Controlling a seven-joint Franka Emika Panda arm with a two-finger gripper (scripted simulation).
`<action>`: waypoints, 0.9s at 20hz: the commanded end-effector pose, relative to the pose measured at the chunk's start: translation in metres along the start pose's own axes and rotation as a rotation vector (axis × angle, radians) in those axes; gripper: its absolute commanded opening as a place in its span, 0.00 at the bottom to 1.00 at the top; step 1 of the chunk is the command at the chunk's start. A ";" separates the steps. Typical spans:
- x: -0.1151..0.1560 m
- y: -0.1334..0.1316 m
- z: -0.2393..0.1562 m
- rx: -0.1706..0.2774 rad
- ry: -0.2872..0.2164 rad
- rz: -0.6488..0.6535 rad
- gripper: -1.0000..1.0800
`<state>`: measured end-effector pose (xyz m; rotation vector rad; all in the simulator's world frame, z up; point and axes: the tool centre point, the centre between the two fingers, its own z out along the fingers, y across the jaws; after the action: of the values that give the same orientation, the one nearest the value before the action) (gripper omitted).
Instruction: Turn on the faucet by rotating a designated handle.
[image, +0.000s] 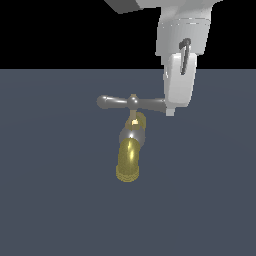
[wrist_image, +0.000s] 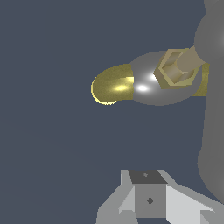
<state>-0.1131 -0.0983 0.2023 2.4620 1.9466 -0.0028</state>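
The faucet (image: 131, 150) stands mid-floor, its brass-yellow curved spout (image: 128, 162) ending in a ribbed mouth, with a silver collar (image: 131, 134) above it. The handle (image: 117, 102), a slim grey crossbar with bulbous ends and a central knob, lies level across the top. My gripper (image: 171, 111) hangs at the crossbar's end on the exterior view's right, touching or nearly touching it. In the wrist view the spout (wrist_image: 111, 85), collar (wrist_image: 144, 85) and a brass hex nut (wrist_image: 175, 70) show, and the handle (wrist_image: 214, 109) is a large grey blur. The gripper (wrist_image: 146, 186) looks shut and empty.
A flat dark blue-grey floor (image: 50, 200) surrounds the faucet, under a black background. The white arm body (image: 182, 35) rises above the handle's end on the exterior view's right. No other objects show.
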 end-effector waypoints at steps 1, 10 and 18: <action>0.001 0.003 0.003 0.000 0.001 -0.016 0.00; 0.002 0.005 0.006 0.001 0.003 -0.028 0.00; 0.000 0.024 0.006 0.001 0.003 -0.028 0.00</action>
<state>-0.0939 -0.1025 0.1963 2.4361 1.9827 -0.0003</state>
